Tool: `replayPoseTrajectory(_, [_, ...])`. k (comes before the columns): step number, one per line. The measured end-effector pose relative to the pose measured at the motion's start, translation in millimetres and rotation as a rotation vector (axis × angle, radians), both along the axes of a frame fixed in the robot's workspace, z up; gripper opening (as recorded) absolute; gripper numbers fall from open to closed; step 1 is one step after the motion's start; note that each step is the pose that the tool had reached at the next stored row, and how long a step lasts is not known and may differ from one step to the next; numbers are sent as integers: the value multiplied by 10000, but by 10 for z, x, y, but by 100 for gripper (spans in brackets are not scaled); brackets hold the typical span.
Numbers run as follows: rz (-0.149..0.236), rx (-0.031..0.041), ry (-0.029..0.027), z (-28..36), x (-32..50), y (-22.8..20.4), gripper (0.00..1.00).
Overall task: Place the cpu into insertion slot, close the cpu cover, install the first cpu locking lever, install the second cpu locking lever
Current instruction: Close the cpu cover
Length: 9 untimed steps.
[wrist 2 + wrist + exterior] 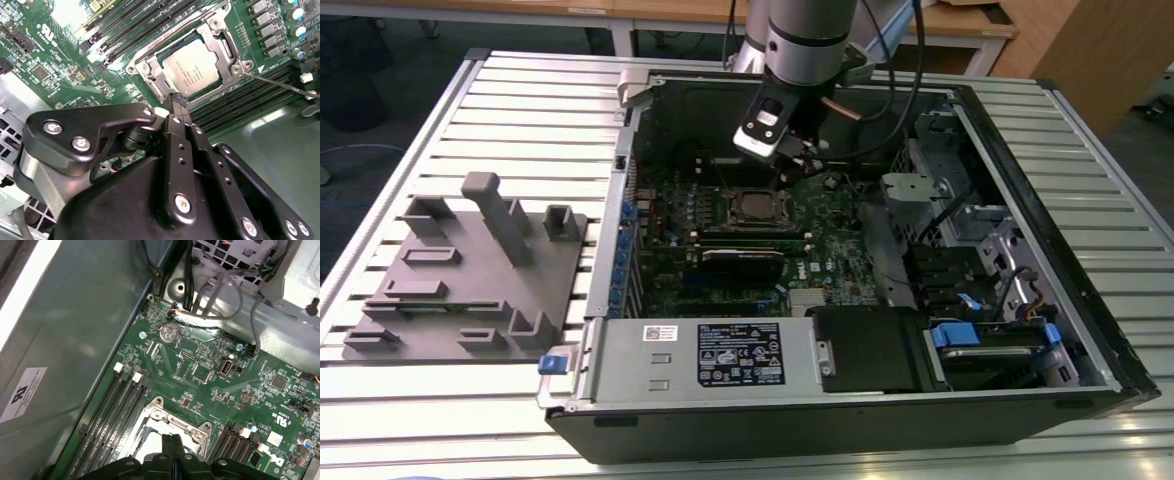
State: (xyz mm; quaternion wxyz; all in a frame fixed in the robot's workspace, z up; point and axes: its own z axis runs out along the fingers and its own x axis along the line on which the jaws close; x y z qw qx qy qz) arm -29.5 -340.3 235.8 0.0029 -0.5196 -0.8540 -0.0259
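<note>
The cpu (192, 67), silver-tan topped, lies in the insertion slot (754, 207) on the green board. The silvery cpu cover (221, 44) lies flat over it, framing its top. A thin wire locking lever (280, 83) sticks out from one corner of the socket, away from the frame. My gripper (178, 99) hovers just above the socket's edge with its narrow black fingers pressed together and nothing between them. In the first wrist view the gripper (172, 439) tip overlaps the socket frame (160, 417). In the exterior view the gripper (790, 160) hangs inside the open computer case, just behind the socket.
Black memory slots (135, 22) flank the socket on both sides. A dark card (744, 255) and the power supply (707, 355) lie nearer the case front. Drive cages and cables (961, 210) fill the exterior view's right. A grey fixture block (467, 270) stands on the slatted table.
</note>
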Motion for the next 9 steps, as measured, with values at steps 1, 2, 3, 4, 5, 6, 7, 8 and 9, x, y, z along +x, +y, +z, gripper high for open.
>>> replayPoseTrajectory(1, [61, -1, 0, 0, 0, 0, 11])
replayPoseTrajectory(2, [124, 0, 0, 0, 0, 0, 11])
replayPoseTrajectory(3, [183, 0, 0, 0, 0, 0, 11])
replayPoseTrajectory(4, [241, 0, 0, 0, 0, 0, 11])
replayPoseTrajectory(5, [296, 0, 0, 0, 0, 0, 11])
replayPoseTrajectory(6, [340, 0, 0, 0, 0, 0, 11])
replayPoseTrajectory(7, [359, 0, 0, 0, 0, 0, 11])
replayPoseTrajectory(8, [361, 0, 0, 0, 0, 0, 11])
replayPoseTrajectory(9, [362, -1, 0, 0, 0, 0, 11])
